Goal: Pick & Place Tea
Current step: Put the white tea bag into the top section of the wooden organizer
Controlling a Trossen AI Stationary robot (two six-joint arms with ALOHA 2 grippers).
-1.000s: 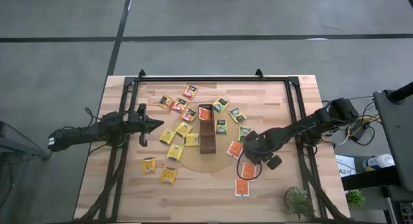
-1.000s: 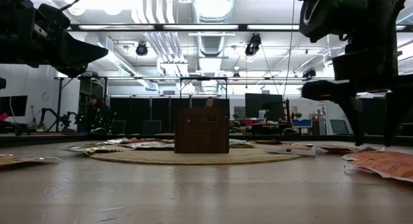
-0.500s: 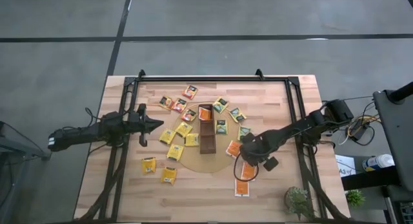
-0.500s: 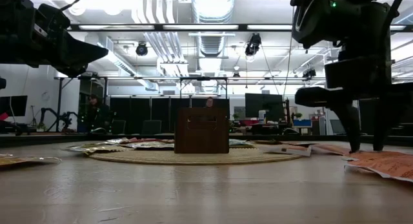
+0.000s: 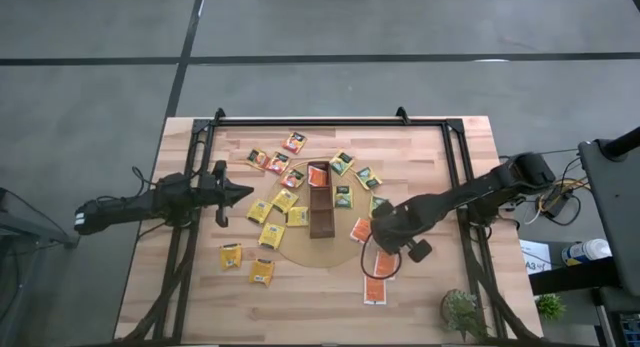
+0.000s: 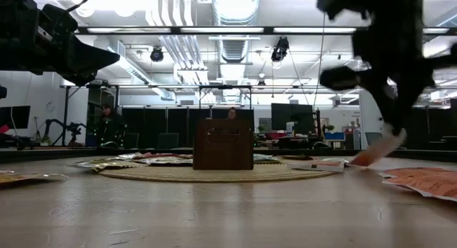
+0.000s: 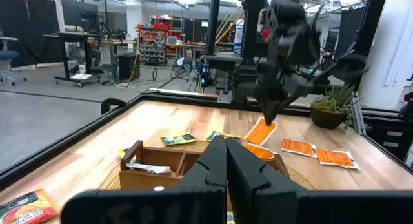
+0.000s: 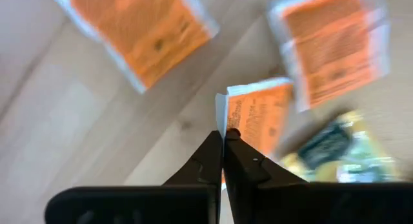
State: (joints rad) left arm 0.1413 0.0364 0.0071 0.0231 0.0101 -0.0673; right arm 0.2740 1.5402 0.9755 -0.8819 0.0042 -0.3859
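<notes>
- The step in hand looks like the pick: the right gripper [image 5: 373, 230] has its fingers pinched on the edge of an orange sachet [image 8: 258, 117], just off the right side of the dark-brown tray [image 5: 321, 199].
- In the left wrist view that sachet [image 7: 261, 131] hangs tilted from the right gripper [image 7: 268, 118], one end up; whether its low corner touches the table, I cannot tell.
- The rest of the tea lies scattered flat around the tray: yellow sachets [image 5: 285, 200] to its left, green-and-yellow ones [image 5: 343, 195] just right of it, more orange ones [image 5: 384, 264] farther right and nearer the table's front edge.
- One orange sachet [image 5: 317, 176] already sits in the tray's far compartment, so the task seems barely begun.
- The next move, I judge, calls for lifting the held sachet clear, carrying it left over the tray and letting go above a compartment.
- The left gripper [image 5: 240, 194] waits well to the left of the tray, fingers pressed together on nothing.
</notes>
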